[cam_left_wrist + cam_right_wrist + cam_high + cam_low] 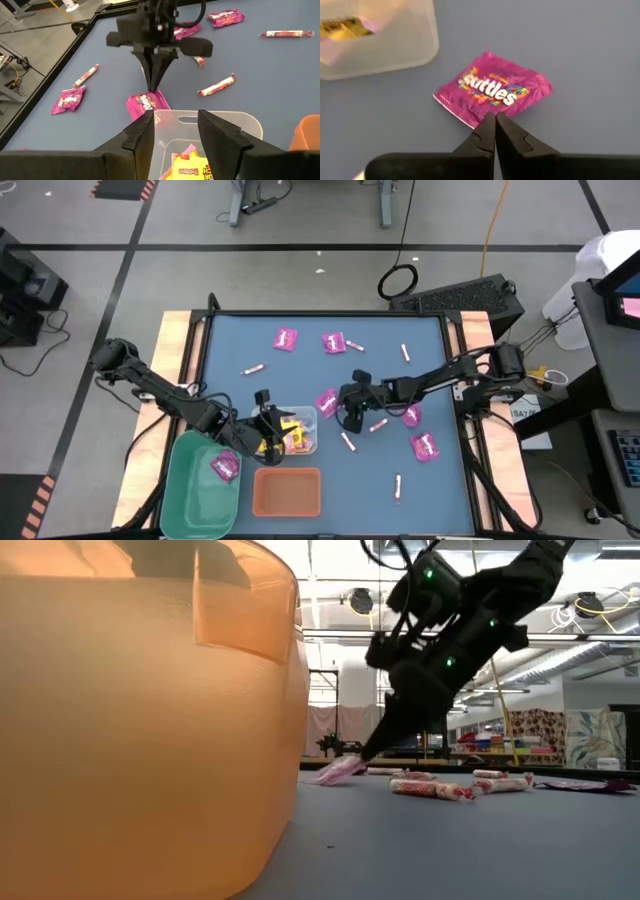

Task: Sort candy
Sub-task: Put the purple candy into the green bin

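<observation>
High view: the right pincer (335, 408) is low over the bench (440, 480) at the edge of a magenta packet (326, 402) just beside the clear bin (303, 418), while the left pincer (268, 427) hovers over that bin, which holds yellow packets (290, 442); other magenta packets and pink-and-white sticks lie scattered farther from the bin. Left wrist view: the left pincer (174, 134) stands with its fingers apart and empty above the clear bin (235, 122). Right wrist view: the right pincer (495, 122) has its fingers pressed together at the packet's (492, 90) near edge, the packet tilted, with that edge pinched and raised off the bench.
</observation>
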Tool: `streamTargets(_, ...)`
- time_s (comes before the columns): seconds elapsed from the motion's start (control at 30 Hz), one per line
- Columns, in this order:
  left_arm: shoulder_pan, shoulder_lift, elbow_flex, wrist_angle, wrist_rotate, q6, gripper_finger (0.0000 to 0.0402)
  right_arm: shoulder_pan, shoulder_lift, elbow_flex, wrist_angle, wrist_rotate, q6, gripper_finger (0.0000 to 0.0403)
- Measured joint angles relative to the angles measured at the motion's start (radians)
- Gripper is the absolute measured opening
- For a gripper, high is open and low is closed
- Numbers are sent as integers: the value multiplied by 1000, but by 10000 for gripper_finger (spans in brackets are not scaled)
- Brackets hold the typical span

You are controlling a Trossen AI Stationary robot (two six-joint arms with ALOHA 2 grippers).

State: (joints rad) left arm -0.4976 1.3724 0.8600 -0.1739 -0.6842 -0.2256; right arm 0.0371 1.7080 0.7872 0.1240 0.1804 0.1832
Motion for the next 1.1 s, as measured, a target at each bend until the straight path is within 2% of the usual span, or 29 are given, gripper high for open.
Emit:
streamTargets(0.2, 0, 0, 0, 1, 0, -1, 157, 41, -79, 1, -41, 76, -17, 0)
streamTargets(0.63, 0, 0, 0, 18, 0, -2, 157, 157, -113, 1, -146, 87, -8, 0)
streamTargets(0.8, 0, 0, 0, 18, 0, -2, 157, 198, -116, 2, -266, 145, 29, 0)
streamTargets(0.93, 0, 0, 0, 32, 0, -2, 157, 202, -140, 2, -373, 231, 73, 0)
streamTargets(1.1, 2, 0, 0, 38, 0, 0, 157, 223, -209, 2, -401, 289, 88, 0)
